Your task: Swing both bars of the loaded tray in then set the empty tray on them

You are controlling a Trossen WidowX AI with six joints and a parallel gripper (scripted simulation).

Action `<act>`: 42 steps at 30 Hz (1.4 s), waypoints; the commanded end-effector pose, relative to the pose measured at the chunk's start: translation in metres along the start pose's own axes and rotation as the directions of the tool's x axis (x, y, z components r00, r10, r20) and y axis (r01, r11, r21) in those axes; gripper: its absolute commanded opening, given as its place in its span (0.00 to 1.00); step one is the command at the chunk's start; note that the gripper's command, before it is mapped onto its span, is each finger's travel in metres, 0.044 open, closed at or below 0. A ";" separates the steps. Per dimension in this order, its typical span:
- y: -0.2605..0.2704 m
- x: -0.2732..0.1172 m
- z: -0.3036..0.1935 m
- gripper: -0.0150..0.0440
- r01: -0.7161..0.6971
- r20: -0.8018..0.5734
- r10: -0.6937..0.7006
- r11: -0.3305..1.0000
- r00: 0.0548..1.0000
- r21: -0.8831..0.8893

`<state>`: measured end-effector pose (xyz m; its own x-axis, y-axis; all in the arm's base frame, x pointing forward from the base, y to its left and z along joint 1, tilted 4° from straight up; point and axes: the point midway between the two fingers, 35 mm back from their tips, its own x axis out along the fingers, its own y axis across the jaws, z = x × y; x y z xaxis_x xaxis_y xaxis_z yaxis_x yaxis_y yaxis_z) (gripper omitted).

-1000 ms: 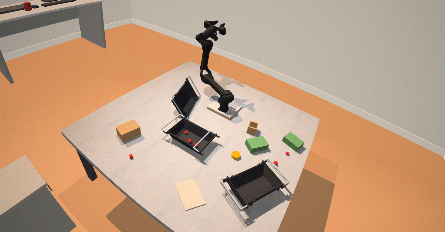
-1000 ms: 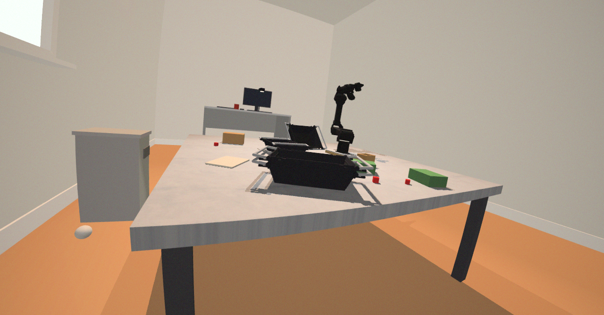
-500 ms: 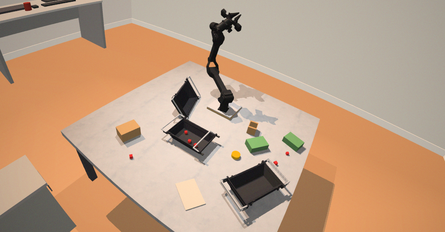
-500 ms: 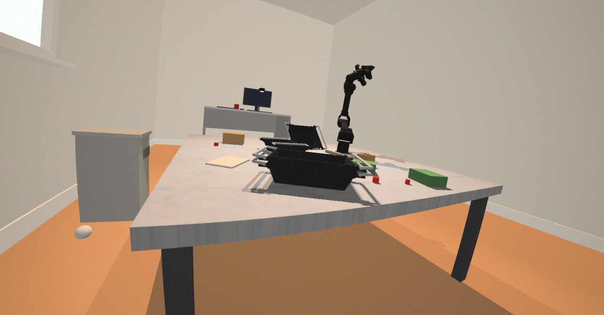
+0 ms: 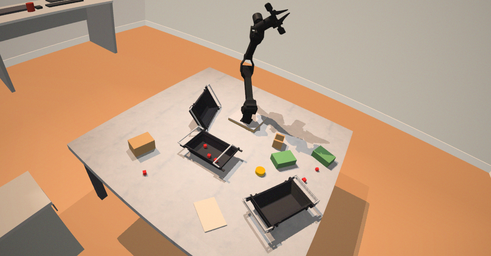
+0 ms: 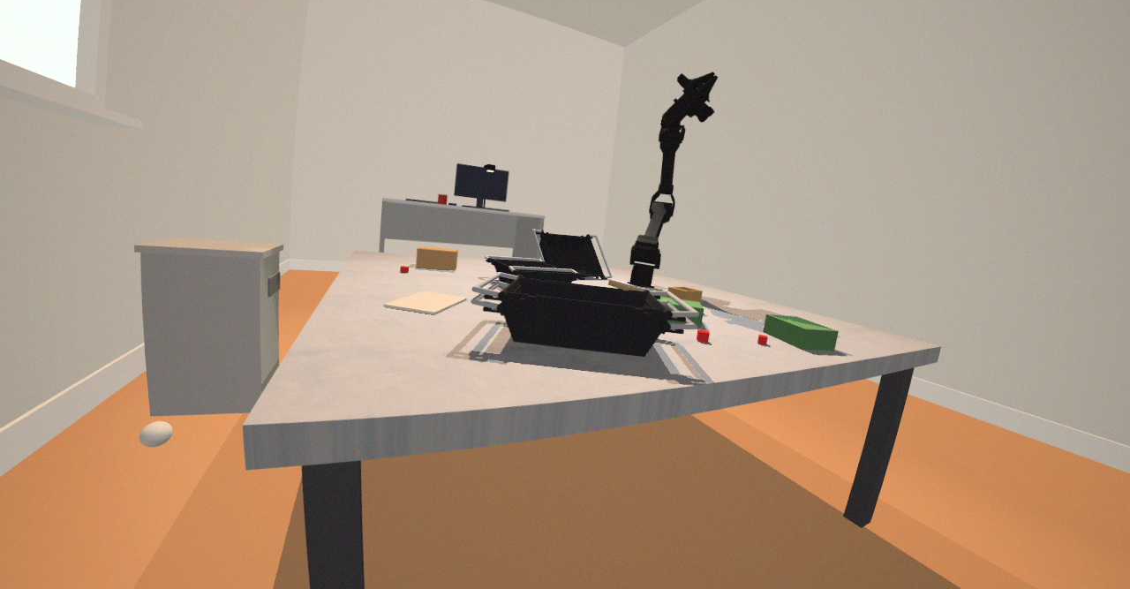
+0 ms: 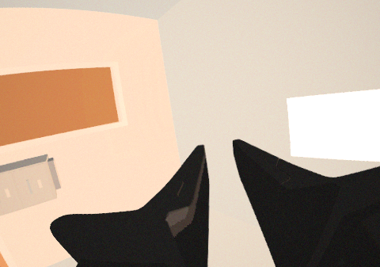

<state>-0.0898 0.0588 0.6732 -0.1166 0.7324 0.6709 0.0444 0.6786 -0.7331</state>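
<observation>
My gripper (image 5: 288, 12) (image 6: 715, 76) (image 7: 218, 149) is raised high above the table, fingers slightly apart with nothing between them. The loaded tray (image 5: 195, 144) (image 6: 517, 264) stands upright with several red blocks inside. Its left bar (image 5: 189, 134) is swung out past the end; its right bar (image 5: 223, 155) lies in across the top near the right end. An empty tray (image 5: 204, 115) (image 6: 570, 255) stands steeply tilted behind the loaded tray's left corner. Another empty tray (image 5: 281, 199) (image 6: 584, 320) stands upright at the table's front right, its wire bars outward. The wrist view shows no tray.
An orange box (image 5: 141, 144) stands left of the loaded tray. Two green blocks (image 5: 283, 159) (image 5: 323, 156), a small orange box (image 5: 278, 141) and a yellow disc (image 5: 260, 170) lie to its right. A cream plate (image 5: 209, 214) lies in front. Loose red cubes (image 5: 144, 172) (image 5: 317, 169) (image 5: 304, 179) are scattered.
</observation>
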 end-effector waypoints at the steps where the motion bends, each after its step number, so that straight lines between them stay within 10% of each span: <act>1: 0.015 0.016 -0.043 0.39 -0.031 -0.121 0.039 0.997 0.992 0.067; 21: 0.099 0.003 -0.272 0.39 0.038 -0.655 0.211 0.938 0.726 0.344; 42: 0.170 -0.200 -0.478 0.39 0.393 -0.902 0.431 0.835 -0.032 0.385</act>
<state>0.3904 0.0723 0.4971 0.9144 0.3809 -0.1373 -0.4007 0.8030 -0.4411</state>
